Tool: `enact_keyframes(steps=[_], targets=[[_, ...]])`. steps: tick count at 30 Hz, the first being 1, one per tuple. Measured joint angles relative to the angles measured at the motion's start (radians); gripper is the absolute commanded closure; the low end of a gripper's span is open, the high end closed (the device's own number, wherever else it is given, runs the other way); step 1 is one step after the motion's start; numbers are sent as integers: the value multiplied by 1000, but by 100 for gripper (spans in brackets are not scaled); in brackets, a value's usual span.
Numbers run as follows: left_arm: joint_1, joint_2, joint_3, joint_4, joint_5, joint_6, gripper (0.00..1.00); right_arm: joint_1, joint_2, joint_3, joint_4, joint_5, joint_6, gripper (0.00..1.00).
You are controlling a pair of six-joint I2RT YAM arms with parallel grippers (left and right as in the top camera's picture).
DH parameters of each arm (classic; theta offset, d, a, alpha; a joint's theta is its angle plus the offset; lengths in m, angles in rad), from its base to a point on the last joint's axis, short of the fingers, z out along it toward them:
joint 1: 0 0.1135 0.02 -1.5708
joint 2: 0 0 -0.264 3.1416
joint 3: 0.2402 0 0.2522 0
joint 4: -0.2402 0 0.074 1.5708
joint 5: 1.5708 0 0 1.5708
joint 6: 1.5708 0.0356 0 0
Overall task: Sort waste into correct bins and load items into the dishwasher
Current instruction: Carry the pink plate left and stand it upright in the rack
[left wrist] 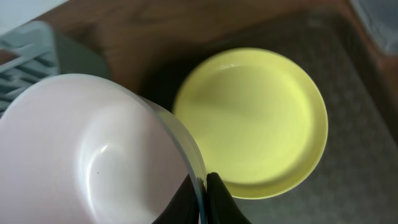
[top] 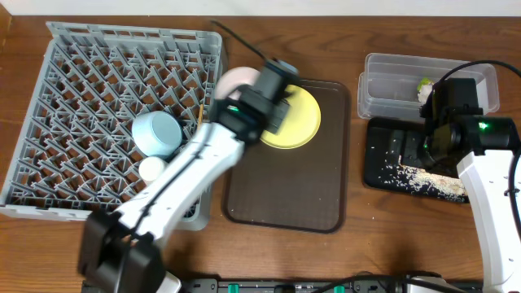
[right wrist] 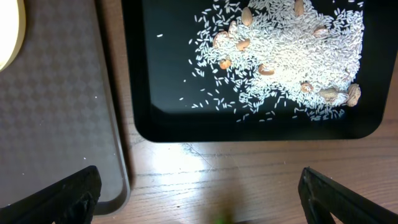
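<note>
**Status: sorting complete as far as visible; loading in progress.**

1. Waste. The green-yellow wrapper (top: 424,84) lies in the clear tub (top: 383,89), upper right of the overhead view. The rice-like crumbs (right wrist: 286,56), mixed with a few nut pieces, lie in the black tray (top: 383,159) just below the tub. No loose waste shows on the table.
2. Loaded. The light blue bowl (top: 156,133) and a small white bowl (top: 151,168) sit in the grey dish rack (top: 81,73), left side. A thin wooden stick (top: 199,114), probably the chopsticks, shows near the rack's right side; too small to confirm.
3. In hand. The left gripper (left wrist: 203,186) is closed tight on the rim of a pale pink-white bowl (left wrist: 87,155), held near the rack's upper right corner.
4. Remaining. The yellow plate (top: 297,122) lies on the brown serving tray (top: 285,195), centre frame, not yet racked.
5. The right gripper (right wrist: 199,193) hangs over the black tray's near edge, fingers spread fully apart, holding nothing.
</note>
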Motion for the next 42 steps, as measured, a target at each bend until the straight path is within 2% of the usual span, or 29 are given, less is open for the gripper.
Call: enact_keyframes(steps=[5, 12, 17, 22, 31, 34, 42], targets=[[212, -69, 0, 5, 260, 5, 92, 0, 0, 0, -3, 0, 0, 1], [510, -60, 0, 27, 680, 7, 92, 0, 0, 0, -5, 2, 0, 1], [664, -4, 0, 95, 955, 2, 92, 0, 0, 0, -6, 3, 0, 1], [753, 95, 0, 225, 1191, -52, 92, 0, 0, 0, -8, 3, 0, 1], [814, 262, 0, 460, 1427, -253, 92, 0, 0, 0, -11, 3, 0, 1], [824, 306, 0, 482, 1456, -317, 92, 0, 0, 0, -11, 3, 0, 1], [869, 369, 4, 500, 1522, -385, 92, 0, 0, 0, -16, 3, 0, 1]])
